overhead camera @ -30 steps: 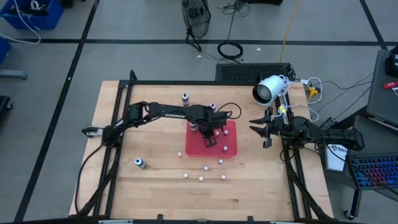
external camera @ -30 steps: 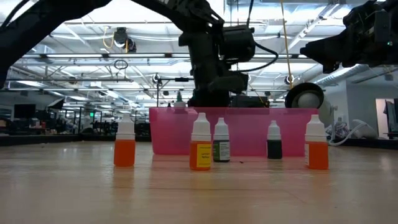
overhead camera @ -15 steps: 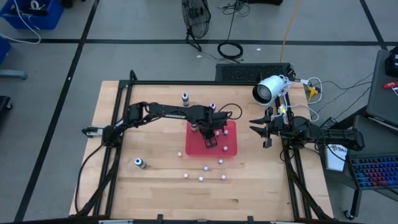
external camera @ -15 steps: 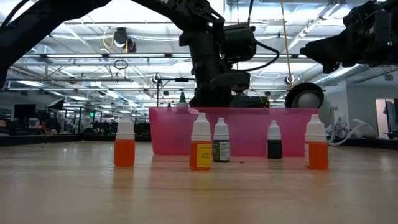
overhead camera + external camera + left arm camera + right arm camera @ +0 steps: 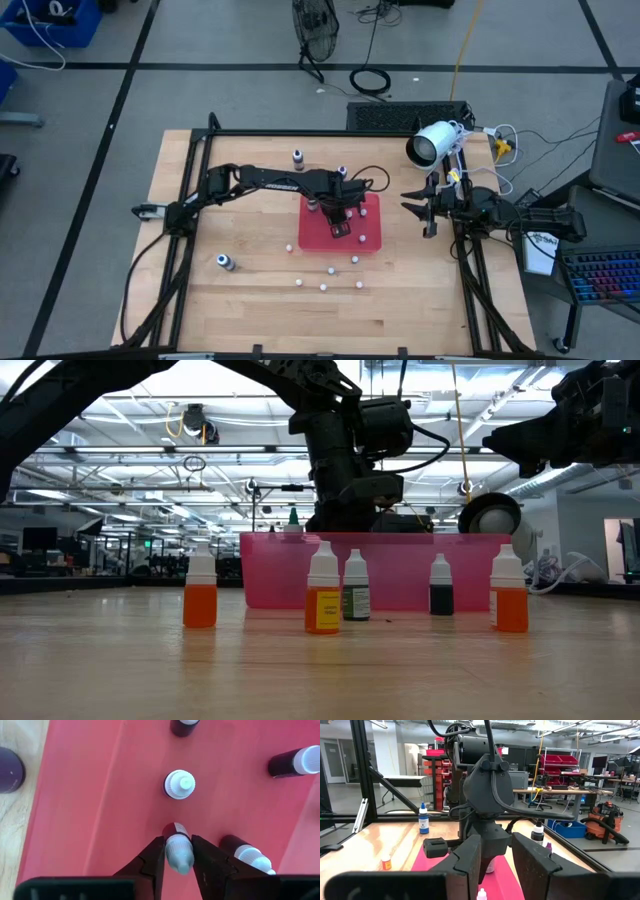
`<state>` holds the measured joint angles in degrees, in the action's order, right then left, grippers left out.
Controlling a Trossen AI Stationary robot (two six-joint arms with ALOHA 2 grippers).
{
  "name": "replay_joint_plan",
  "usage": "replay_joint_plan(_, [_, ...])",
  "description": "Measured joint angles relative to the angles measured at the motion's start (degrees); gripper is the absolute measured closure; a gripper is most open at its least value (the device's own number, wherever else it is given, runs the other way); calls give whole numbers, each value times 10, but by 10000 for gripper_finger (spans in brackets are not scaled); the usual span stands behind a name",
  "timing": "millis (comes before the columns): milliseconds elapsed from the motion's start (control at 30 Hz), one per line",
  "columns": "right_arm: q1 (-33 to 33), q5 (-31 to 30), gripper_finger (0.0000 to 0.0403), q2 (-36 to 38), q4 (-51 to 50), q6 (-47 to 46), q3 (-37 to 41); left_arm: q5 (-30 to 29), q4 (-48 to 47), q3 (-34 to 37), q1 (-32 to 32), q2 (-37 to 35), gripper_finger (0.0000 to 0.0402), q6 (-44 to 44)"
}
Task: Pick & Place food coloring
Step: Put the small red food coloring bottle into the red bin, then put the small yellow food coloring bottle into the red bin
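Observation:
My left gripper [image 5: 338,220] reaches down into the red tray [image 5: 368,238] and is shut on a tiny food coloring bottle [image 5: 178,851] with a whitish cap and a dark red body. Other small bottles stand in the tray: a white-capped one [image 5: 179,784] and dark ones [image 5: 291,763] [image 5: 246,854]. On the wooden table before the tray stand more bottles: orange [image 5: 200,592], yellow [image 5: 322,600], dark green [image 5: 356,590]. My right gripper [image 5: 408,203] waits open at the table's right side, touching nothing. My left gripper pinches the bottle's whitish cap [image 5: 179,859] between its two fingers [image 5: 156,851], one on each side. The fingers come from above, pointing steeply down. The bottle stands about upright under them, its dark red body [image 5: 172,828] toward the tray floor; whether its base rests there I cannot tell.
Two larger bottles [image 5: 297,157] [image 5: 341,172] stand beyond the tray, and one lies or stands at the near left [image 5: 227,262]. Several tiny white-topped bottles [image 5: 323,287] dot the table before the tray. A white lamp [image 5: 432,143] sits at the far right.

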<state>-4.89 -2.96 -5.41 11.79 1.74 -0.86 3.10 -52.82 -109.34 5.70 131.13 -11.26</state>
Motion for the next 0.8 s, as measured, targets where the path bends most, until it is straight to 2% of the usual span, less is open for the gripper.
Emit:
replay_joint_plan(433, [0, 0, 303, 0, 0, 0, 0, 0, -6, 0, -1, -8, 213, 3])
replay_joint_plan(633, [0, 0, 303, -1, 1, 0, 0, -1, -28, 0, -1, -56, 202, 6])
replay_joint_plan(800, [0, 0, 303, -4, 0, 0, 0, 28, -102, 0, -17, -107, 206, 1])
